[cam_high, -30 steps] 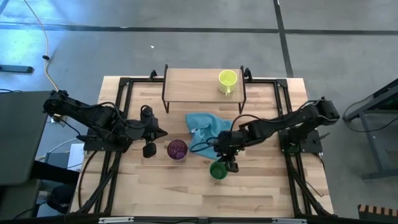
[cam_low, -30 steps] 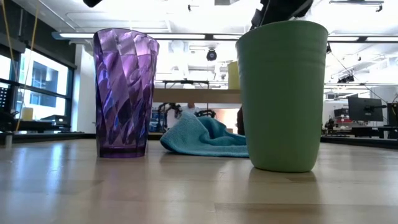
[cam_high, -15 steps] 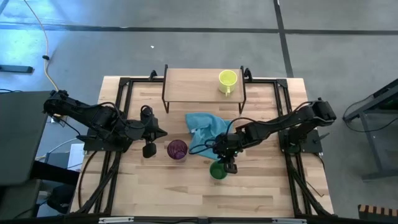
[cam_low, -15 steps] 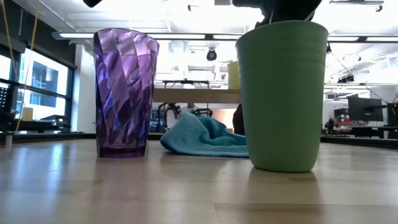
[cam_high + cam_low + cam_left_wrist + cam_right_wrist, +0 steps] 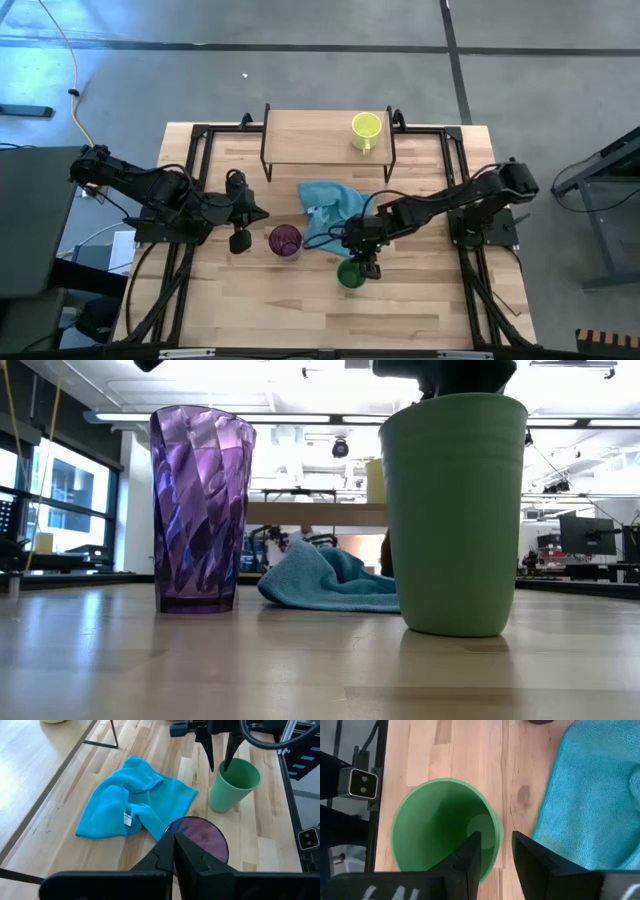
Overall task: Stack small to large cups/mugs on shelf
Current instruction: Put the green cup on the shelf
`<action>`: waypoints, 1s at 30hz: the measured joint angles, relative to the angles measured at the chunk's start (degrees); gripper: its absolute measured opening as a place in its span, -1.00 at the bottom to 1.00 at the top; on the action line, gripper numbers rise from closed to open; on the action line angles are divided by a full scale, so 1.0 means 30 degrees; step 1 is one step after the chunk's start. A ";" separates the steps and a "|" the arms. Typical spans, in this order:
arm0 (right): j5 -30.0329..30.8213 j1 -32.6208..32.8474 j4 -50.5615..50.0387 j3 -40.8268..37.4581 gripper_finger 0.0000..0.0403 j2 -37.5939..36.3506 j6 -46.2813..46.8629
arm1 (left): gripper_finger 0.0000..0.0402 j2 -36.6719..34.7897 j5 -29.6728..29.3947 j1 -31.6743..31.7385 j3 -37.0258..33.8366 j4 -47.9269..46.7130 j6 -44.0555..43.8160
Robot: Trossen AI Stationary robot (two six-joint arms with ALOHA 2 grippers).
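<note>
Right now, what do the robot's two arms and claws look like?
Both arms are dark, nearly black, jointed, with black cables looping along them. The left claw ends in slim, tapering black fingers. The right claw has two slim, tapering black fingers. No coloured markings show on either.

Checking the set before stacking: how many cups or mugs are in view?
3. The yellow-green mug already stands on the shelf. The purple tumbler and green cup stand on the table, either side of the blue cloth; the right gripper straddles the green cup's rim.

shelf (image 5: 315, 138) top free left of mug (image 5: 366, 127) | cloth (image 5: 330, 205) – doesn't block the front approach
</note>
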 joint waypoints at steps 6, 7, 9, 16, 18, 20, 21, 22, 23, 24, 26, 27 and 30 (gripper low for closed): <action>0.0004 0.0000 0.0112 0.0000 -0.50 0.0152 0.0003 | -1.00 0.0000 0.0000 0.0000 0.0000 0.0007 -0.0007; 0.0004 0.0000 0.0149 0.0000 -0.50 0.0145 -0.0001 | -1.00 0.0000 0.0000 -0.0007 0.0000 0.0008 -0.0007; 0.0004 0.0000 0.0132 0.0000 -0.50 0.0145 0.0003 | -1.00 0.0000 0.0000 -0.0005 0.0000 0.0012 -0.0007; 0.0004 0.0000 0.0132 0.0000 -0.59 0.0145 -0.0048 | -1.00 0.0000 -0.0003 -0.0004 0.0000 0.0015 -0.0015; 0.0004 0.0000 0.0132 0.0000 -0.64 0.0145 -0.0066 | -1.00 0.0000 0.0000 -0.0007 0.0000 0.0015 -0.0015; 0.0004 0.0000 0.0132 0.0000 -0.69 0.0145 -0.0142 | -1.00 0.0000 -0.0004 0.0000 0.0000 0.0015 -0.0015; 0.0004 0.0000 0.0132 0.0000 -0.71 0.0145 -0.0142 | -1.00 0.0000 -0.0007 -0.0007 0.0000 0.0015 -0.0015; 0.0004 0.0000 0.0132 0.0000 -0.73 0.0145 -0.0142 | -1.00 0.0000 0.0000 -0.0004 0.0000 0.0015 -0.0019; 0.0004 0.0000 0.0132 0.0000 -0.75 0.0145 -0.0147 | -1.00 0.0000 0.0000 -0.0003 0.0000 0.0015 -0.0022; 0.0004 0.0000 0.0132 0.0000 -0.77 0.0145 -0.0161 | -1.00 0.0000 -0.0001 0.0000 0.0000 0.0015 -0.0022; -0.0001 0.0000 0.0132 0.0000 -0.82 0.0145 -0.0188 | -1.00 0.0000 -0.0007 -0.0003 0.0000 0.0018 -0.0022; -0.0003 0.0000 0.0132 0.0000 -0.84 0.0145 -0.0201 | -1.00 0.0000 -0.0006 -0.0001 0.0000 0.0015 -0.0022; -0.0003 0.0000 0.0132 0.0000 -0.89 0.0145 -0.0201 | -1.00 0.0000 -0.0004 -0.0001 0.0000 0.0022 -0.0022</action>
